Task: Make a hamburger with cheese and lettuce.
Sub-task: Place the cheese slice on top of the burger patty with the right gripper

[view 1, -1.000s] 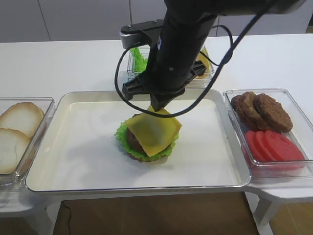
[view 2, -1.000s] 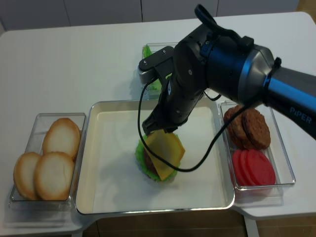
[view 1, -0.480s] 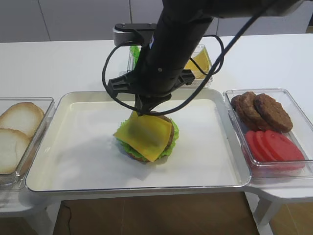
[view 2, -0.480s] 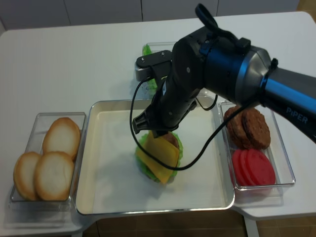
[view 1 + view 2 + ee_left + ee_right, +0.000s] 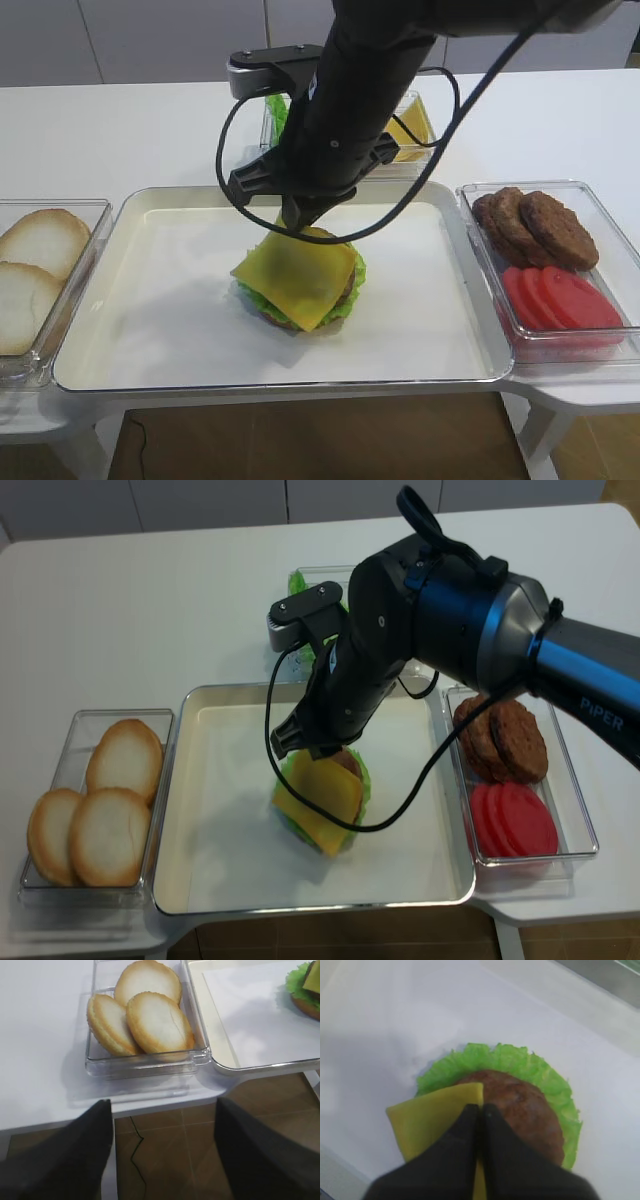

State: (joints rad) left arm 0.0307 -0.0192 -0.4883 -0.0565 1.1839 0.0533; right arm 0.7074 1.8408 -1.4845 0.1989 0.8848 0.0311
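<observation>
- Our two high views look down on the worktop, front-on and steeper.
- Our wrist views sit close; all share the hamburger.

From my station, the wide cream rectangular metal tray anchors the white worktop. On it, near its middle, I see the stacked bun-lettuce-patty hamburger, the thin square yellow cheese slice on top. Left of the tray is a clear plastic bin of round bun halves; right, a clear bin of patties and tomato slices; behind, a clear bin of lettuce and cheese.
</observation>
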